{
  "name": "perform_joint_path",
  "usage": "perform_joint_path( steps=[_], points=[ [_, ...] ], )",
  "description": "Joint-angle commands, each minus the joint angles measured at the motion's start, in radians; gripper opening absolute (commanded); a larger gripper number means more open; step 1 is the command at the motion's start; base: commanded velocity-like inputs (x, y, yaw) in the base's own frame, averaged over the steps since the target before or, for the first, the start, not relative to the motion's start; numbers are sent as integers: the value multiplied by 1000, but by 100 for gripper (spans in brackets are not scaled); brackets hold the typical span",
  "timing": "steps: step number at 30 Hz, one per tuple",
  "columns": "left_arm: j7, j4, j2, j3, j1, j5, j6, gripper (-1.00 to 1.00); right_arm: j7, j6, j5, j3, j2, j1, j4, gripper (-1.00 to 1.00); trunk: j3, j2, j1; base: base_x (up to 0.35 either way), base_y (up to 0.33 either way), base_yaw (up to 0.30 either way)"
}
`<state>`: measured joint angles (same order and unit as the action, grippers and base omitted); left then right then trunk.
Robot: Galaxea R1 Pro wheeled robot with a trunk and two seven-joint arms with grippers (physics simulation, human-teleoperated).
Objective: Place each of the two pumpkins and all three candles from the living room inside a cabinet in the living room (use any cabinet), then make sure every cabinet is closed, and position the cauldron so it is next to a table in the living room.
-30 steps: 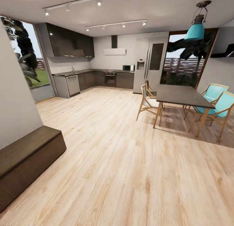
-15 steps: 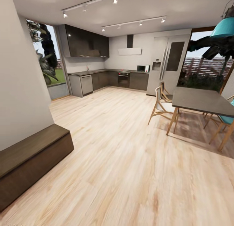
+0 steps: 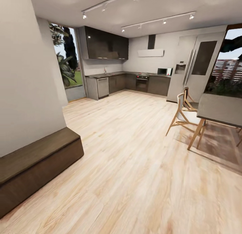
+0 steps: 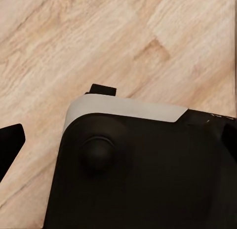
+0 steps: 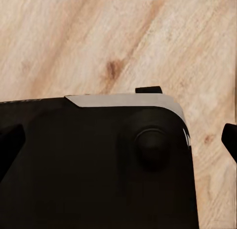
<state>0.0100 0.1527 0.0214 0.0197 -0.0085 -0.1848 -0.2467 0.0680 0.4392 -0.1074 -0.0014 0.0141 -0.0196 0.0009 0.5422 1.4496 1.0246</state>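
The long, low dark brown cabinet [image 3: 37, 160] runs along the white wall at the head view's left, its flat front shut. The pumpkins, the candles and the cauldron are out of view. In the left wrist view my left gripper [image 4: 118, 142] hangs over my own black and white base and the wood floor, with one black fingertip [image 4: 11, 140] at each side edge, wide apart and empty. My right gripper [image 5: 121, 142] stands the same way, one fingertip [image 5: 229, 139] far out to the side, nothing held.
Pale wood floor [image 3: 134, 166] stretches ahead to a dark kitchen counter [image 3: 134, 82] and a tall fridge [image 3: 191, 71]. A grey dining table [image 3: 222, 109] with a wooden chair [image 3: 183, 116] stands at the right. A white wall [image 3: 27, 76] rises behind the cabinet.
The camera has turned left: the whole picture has slid right, the table is now cut by the right edge, and the teal lamp and chairs have left the frame.
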Motion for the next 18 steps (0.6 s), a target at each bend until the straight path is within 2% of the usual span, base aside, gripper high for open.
perform_joint_path(
  steps=[1,18],
  points=[
    [1,-1,0,2,-1,-2,-3,100,7,3,-10,1,0,0,1,100,1,0,0,275,-209,275],
    [1,-1,0,1,-1,-2,-3,100,7,3,-9,3,1,0,1,100,1,0,0,264,-207,275]
  ],
)
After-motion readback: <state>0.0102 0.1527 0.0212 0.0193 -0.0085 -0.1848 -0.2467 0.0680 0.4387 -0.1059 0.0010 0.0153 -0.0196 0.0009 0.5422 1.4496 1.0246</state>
